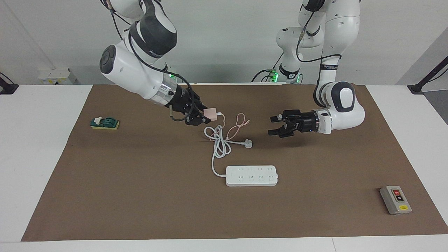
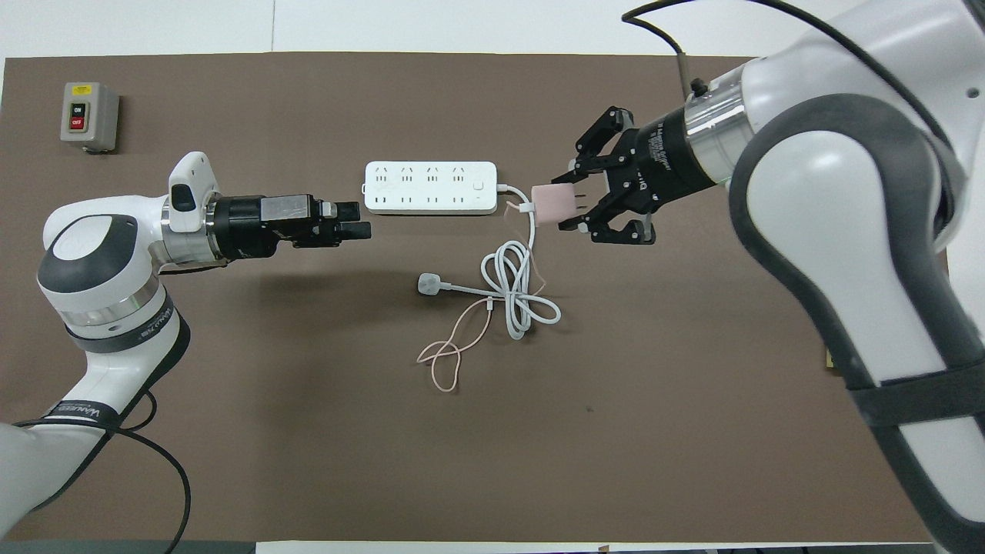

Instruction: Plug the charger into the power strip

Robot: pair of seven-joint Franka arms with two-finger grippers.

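My right gripper [image 1: 205,118] is shut on the pale pink charger [image 1: 210,113] and holds it in the air over the brown mat, above the white cord's coil [image 1: 218,140]. In the overhead view the charger [image 2: 555,204] shows its prongs toward the right gripper [image 2: 575,205]. Its thin pink cable [image 1: 238,122] hangs down and loops on the mat [image 2: 446,362]. The white power strip [image 1: 252,175] lies flat, sockets up, farther from the robots [image 2: 431,187]. My left gripper [image 1: 274,126] is open and empty, hovering over the mat [image 2: 362,223].
The strip's white three-pin plug [image 1: 248,144] lies on the mat beside the coil. A grey button box [image 1: 395,199] sits far out at the left arm's end. A green and yellow block [image 1: 105,123] sits at the right arm's end.
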